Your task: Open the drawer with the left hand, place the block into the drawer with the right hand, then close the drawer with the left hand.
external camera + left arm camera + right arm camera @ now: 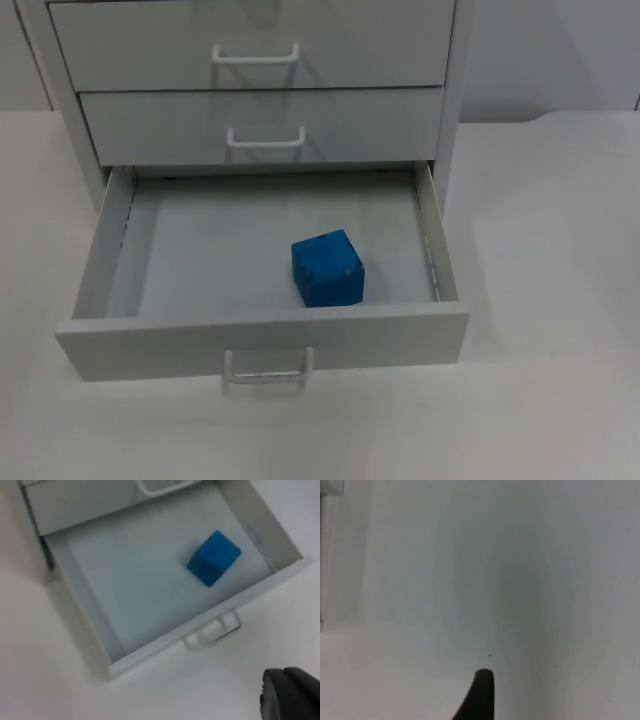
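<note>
**A:** Black fingertip of the left claw (290, 695) is hanging over bare worktop (60, 680) just in front of the pulled-out drawer (262, 340), near its handle (215, 629). That claw is pressed together. As for the right claw (480, 695): one fingertip showing over plain white worktop, state unclear, looks like it's just waiting.

**B:** And the block?

**A:** Blue block (327, 268) sits inside the bottom drawer, close to the front wall and toward the right side wall. The two upper drawers (260, 125) are shut.

**B:** So the placing step looks done, only closing left?

**A:** That's my read. Left claw needs to get against the drawer front or the handle and push straight back toward the cabinet, square, so it doesn't jam on the rails.
</note>
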### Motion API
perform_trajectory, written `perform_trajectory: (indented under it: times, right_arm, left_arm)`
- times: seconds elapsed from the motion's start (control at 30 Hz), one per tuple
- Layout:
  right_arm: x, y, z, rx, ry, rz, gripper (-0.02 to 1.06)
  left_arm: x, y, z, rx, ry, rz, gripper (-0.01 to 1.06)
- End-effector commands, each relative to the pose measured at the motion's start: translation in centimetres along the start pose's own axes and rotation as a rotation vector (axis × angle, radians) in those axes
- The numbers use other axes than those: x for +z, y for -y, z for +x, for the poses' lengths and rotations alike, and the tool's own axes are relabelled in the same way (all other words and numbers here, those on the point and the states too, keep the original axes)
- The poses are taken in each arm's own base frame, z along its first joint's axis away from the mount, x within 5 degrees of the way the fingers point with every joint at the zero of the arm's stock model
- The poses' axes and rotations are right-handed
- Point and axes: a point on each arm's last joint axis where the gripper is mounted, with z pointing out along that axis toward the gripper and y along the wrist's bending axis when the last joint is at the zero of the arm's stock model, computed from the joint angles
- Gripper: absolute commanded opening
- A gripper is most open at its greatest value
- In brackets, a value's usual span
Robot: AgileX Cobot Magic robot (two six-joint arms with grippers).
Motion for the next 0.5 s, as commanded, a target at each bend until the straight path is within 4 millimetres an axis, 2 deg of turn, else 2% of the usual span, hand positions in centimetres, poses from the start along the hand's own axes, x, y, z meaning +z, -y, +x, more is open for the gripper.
perform_trajectory:
  times: [0.0,0.13,0.23,0.47]
  right_arm:
    - [-0.1,0.2,0.1,-0.004,0.007,0.006,0.78]
    - [-0.1,0.2,0.0,-0.006,0.010,0.006,0.78]
    - [-0.1,0.2,0.0,-0.006,0.010,0.006,0.78]
    - [-0.1,0.2,-0.1,-0.006,0.023,0.005,0.78]
  left_arm:
    - [1.2,-0.6,-0.5,0.021,-0.002,0.022,0.00]
    - [2.8,-1.3,-0.9,0.084,-0.022,0.001,0.00]
    - [3.2,-1.1,-1.0,0.156,-0.027,-0.036,0.00]
    - [4.9,0.8,-0.8,0.344,-0.123,-0.090,0.00]
